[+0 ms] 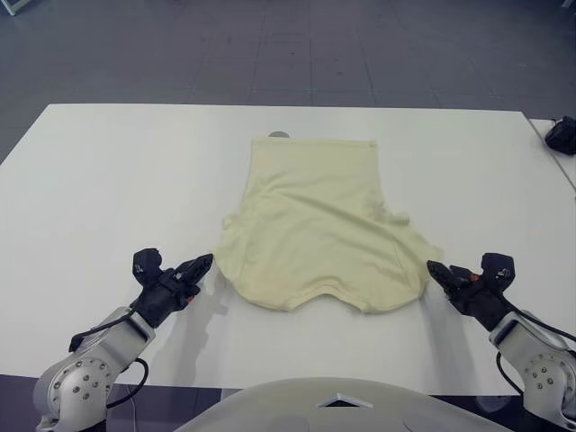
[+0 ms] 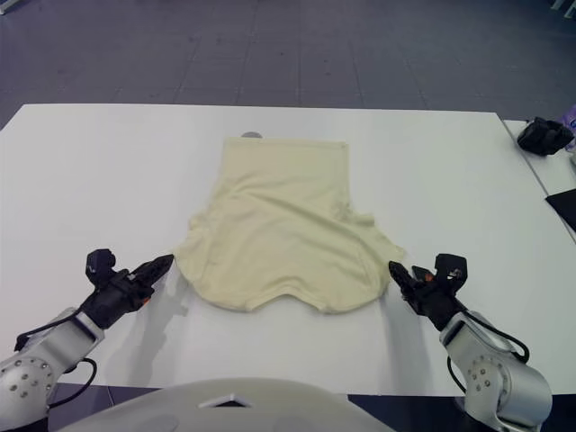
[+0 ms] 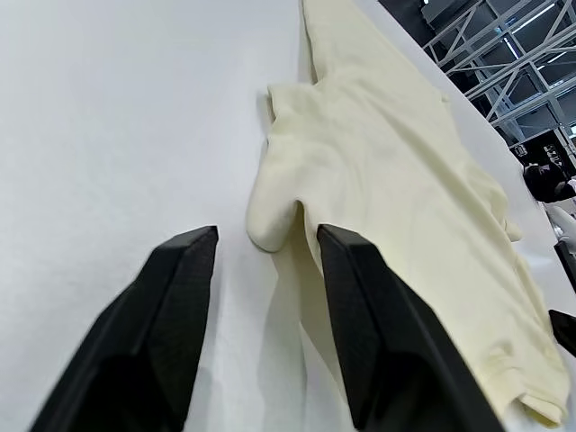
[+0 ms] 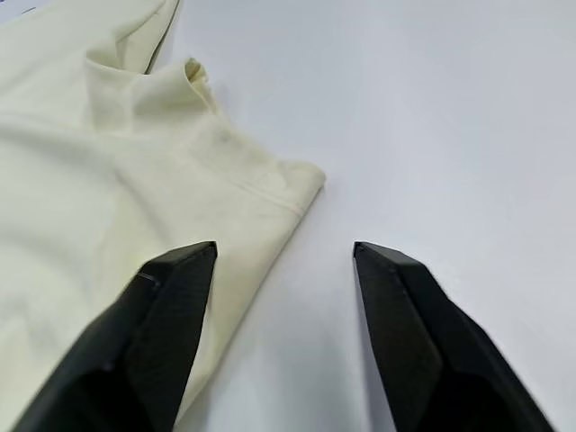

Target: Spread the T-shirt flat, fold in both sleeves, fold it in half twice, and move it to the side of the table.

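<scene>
Left eye view: cream T-shirt [image 1: 319, 225] lies mid-table [image 1: 108, 180], long axis 12 to 6, hem at 12, neck at 6 toward the robot. Left gripper [image 1: 200, 266] sits just beside the left sleeve [image 3: 270, 220] at the shirt's 8 o'clock, cloth toward its 2. Right gripper [image 1: 439, 273] sits just beside the right sleeve [image 4: 288, 184] at 4 o'clock, cloth toward its 10. Both sets of jaws are partly open, holding nothing. Each arm looks equally near its own sleeve, so the sleeve fold looks next.
</scene>
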`<state>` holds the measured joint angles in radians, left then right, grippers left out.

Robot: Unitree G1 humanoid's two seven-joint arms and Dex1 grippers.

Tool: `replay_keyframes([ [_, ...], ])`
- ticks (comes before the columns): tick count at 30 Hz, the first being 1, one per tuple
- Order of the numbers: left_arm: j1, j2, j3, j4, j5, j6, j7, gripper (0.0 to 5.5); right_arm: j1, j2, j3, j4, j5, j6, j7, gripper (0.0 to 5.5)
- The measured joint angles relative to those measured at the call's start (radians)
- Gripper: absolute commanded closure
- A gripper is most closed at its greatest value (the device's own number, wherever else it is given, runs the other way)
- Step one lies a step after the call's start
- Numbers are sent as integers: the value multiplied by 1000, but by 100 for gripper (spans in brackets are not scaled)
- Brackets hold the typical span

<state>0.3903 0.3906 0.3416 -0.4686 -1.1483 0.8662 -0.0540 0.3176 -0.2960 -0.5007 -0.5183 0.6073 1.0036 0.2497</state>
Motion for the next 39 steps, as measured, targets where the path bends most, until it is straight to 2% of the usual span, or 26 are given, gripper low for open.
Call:
replay_keyframes([
  [4, -29, -44, -1, 27, -149, 48, 59, 473, -37, 10, -6, 30, 26, 16, -21, 388],
  [8, -73, -65, -2, 83, -174, 49, 100, 543, -88, 25, -9, 76, 59, 35, -31, 455],
  [13, -137, -96, 1, 164, -176, 25, 120, 550, -133, 40, -17, 126, 90, 48, -58, 548],
  [24, -215, -139, 22, 226, -207, 1, 152, 550, -166, 34, -46, 186, 103, 20, -74, 548],
  [27, -209, -74, -16, 175, -82, -10, 105, 550, -165, 30, -45, 179, 104, 19, -75, 548],
  [29, -192, 21, -78, 88, 42, -21, 33, 550, -159, 15, -39, 123, 109, 22, -69, 548],
  [34, -195, 255, -320, -31, 372, -61, -156, 550, -177, -66, 28, -6, 129, 59, -51, 548],
  [39, -263, 301, -452, -33, 541, -78, -243, 550, -225, -115, 162, -91, 153, 121, -25, 548],
])
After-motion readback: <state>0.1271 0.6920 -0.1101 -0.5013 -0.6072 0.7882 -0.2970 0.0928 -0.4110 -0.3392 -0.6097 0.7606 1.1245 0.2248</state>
